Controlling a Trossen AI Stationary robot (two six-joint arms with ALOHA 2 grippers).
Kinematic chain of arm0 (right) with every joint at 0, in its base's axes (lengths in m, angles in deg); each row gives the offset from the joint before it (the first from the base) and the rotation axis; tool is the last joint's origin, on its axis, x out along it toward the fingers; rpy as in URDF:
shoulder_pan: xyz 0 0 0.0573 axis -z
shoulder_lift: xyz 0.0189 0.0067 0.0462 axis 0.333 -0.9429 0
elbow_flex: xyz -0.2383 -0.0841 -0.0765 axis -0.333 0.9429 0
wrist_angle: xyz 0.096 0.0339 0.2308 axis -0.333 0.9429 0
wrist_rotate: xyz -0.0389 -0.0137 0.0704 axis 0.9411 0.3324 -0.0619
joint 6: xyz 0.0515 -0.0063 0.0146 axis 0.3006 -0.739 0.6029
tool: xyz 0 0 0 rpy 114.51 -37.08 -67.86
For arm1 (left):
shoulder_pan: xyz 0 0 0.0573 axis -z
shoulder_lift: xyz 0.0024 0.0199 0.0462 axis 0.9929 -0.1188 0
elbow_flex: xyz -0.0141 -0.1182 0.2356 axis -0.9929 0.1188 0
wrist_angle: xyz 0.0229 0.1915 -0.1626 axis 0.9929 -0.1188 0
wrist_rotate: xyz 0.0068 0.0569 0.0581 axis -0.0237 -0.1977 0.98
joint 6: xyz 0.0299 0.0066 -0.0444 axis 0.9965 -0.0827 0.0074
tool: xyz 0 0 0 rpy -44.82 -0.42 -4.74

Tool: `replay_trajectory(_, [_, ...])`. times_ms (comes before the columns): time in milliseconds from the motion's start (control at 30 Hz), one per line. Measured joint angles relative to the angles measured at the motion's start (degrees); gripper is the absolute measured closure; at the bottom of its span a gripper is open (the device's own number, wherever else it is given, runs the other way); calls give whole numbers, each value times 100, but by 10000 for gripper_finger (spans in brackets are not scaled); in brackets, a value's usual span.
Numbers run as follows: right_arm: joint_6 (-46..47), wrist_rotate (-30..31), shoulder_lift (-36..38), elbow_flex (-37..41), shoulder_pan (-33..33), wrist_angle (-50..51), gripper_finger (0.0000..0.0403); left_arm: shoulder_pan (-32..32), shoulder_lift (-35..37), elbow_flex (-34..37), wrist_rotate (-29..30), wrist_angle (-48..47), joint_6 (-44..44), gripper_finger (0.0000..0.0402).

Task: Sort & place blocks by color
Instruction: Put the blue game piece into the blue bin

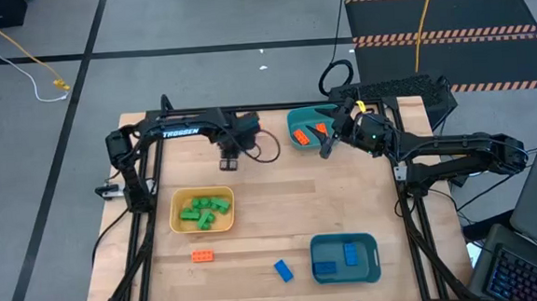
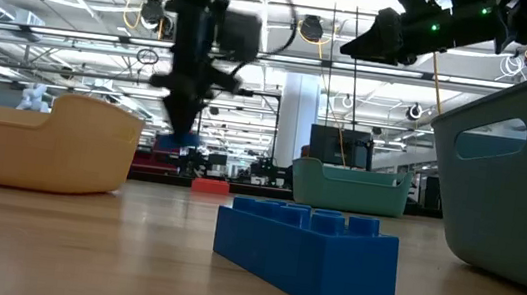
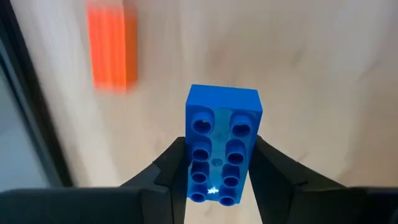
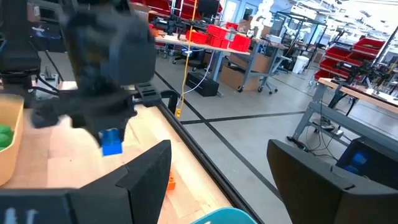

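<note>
My left gripper (image 1: 230,160) hangs over the table's far middle, shut on a blue block (image 3: 219,124); the right wrist view shows that block (image 4: 112,142) under the fingers. An orange block (image 3: 112,46) lies on the wood beneath it. My right gripper (image 1: 328,147) hovers open (image 4: 217,149) at the near edge of the teal tray (image 1: 298,137), which holds orange blocks (image 1: 319,129). Green blocks (image 1: 204,210) fill the yellow tray (image 1: 178,221). Blue blocks (image 1: 350,254) lie in the blue-grey tray (image 1: 371,267). One orange block (image 1: 202,256) and one blue block (image 1: 283,271) rest flat on the table near the front. My left gripper pinches the blue block by its two long sides (image 3: 189,155), one finger on each, from above and pointing down. The block's studded top (image 3: 217,140) faces the wrist camera. It is lifted clear of the table and sticks out below the fingertips (image 3: 174,158).
The three trays stand apart: teal at the far side, yellow at left centre, blue-grey at near right (image 2: 523,169). Bare wood lies between them. The metal frame rails (image 1: 149,186) run along both table sides, and a cable (image 1: 267,151) loops by the left gripper.
</note>
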Motion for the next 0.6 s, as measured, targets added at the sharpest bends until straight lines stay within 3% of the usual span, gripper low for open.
replay_trajectory(133, [147,-313,0,0,11,-44,145,188,2,-611,-967,470,-495,271])
replay_trajectory(300, [614,-1391,0,0,-68,-226,145,543,73,-948,-1225,1487,-693,271])
replay_trajectory(600, [515,-1463,-236,2,-353,-172,145,751,163,-949,-1745,3928,-984,271])
